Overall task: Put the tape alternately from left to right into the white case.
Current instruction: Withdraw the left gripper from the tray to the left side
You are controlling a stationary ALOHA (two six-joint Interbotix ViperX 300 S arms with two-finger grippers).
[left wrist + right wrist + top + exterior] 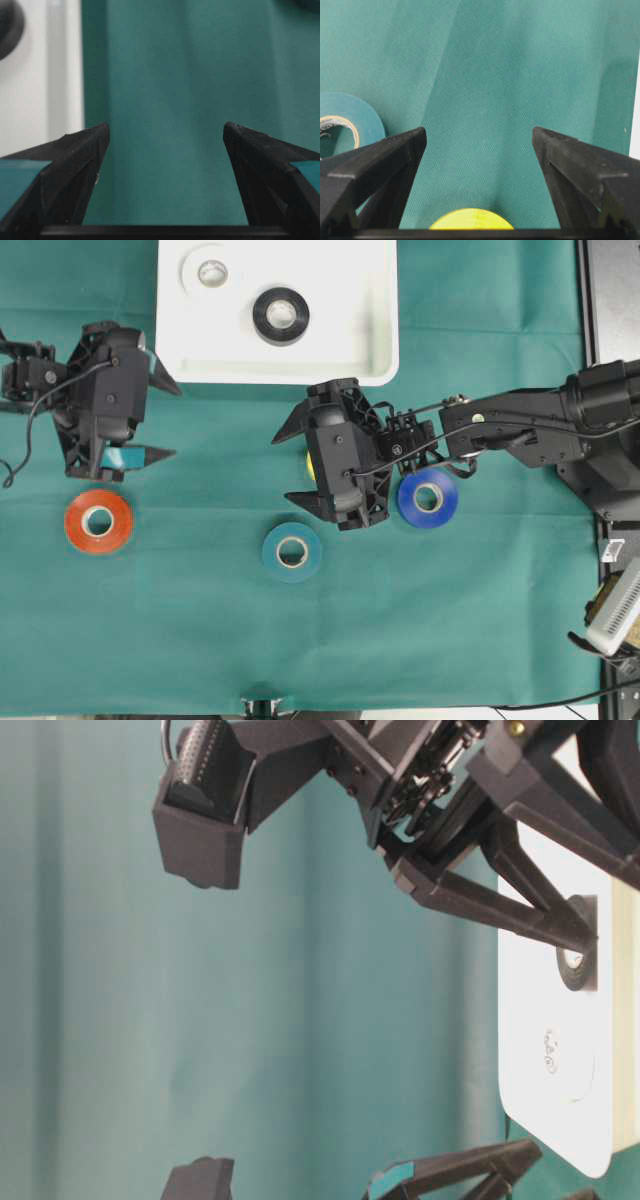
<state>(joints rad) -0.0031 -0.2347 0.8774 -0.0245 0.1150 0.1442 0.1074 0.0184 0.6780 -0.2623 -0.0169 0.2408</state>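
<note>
While white roll (212, 273) and black roll (280, 316) lie in the white case (370, 350), orange-red (98, 522), teal (291, 551), blue (428, 497) and yellow (471, 220) rolls sit on the surface. Judged light, stiff; pinch across the rim. Left gripper (160, 420) and right gripper (290, 465): jaws wide, empty.

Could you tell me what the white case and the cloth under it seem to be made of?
The white case looks like moulded plastic: smooth, faintly glossy, with rounded corners and a raised rim. The green table covering appears to be woven fabric, matte, with a fine weave and soft creases visible in the right wrist view.
</note>
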